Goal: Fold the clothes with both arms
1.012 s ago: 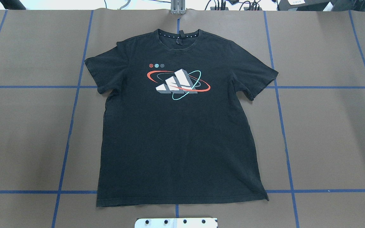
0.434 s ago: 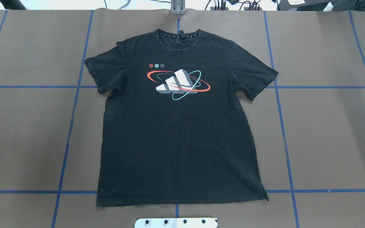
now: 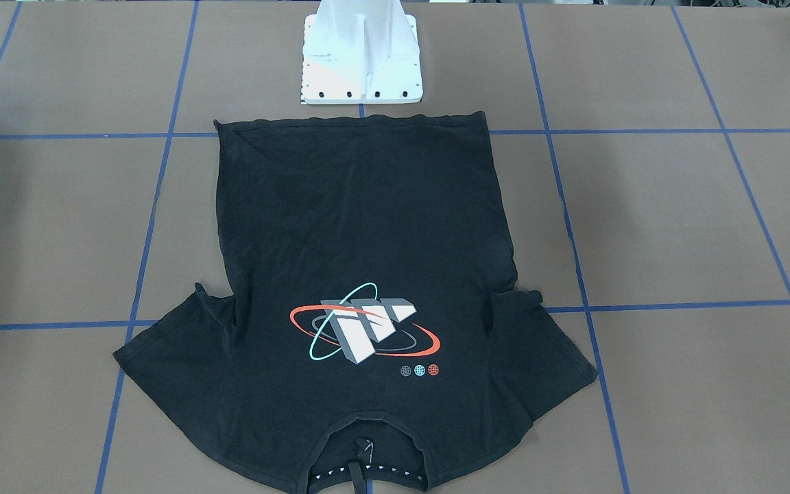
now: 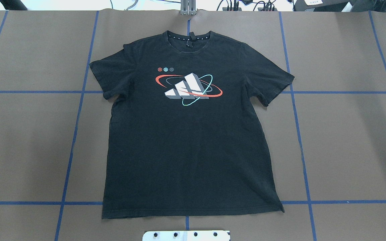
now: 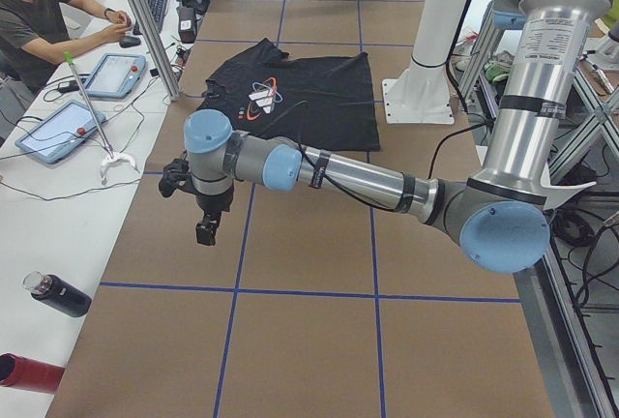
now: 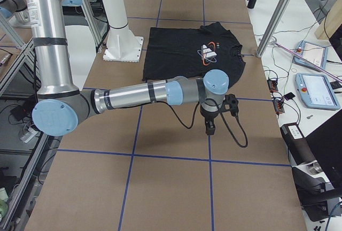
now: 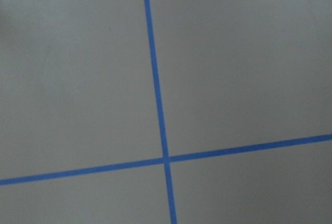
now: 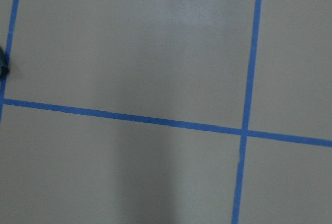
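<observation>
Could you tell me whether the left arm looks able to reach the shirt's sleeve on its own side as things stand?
Probably yes. The left claw hangs over bare table beside the shirt, and nothing lies between it and that sleeve.

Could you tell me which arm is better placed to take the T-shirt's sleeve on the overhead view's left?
Probably left: the left gripper hangs off the T-shirt on the side of that sleeve; the right gripper is across it.
</observation>
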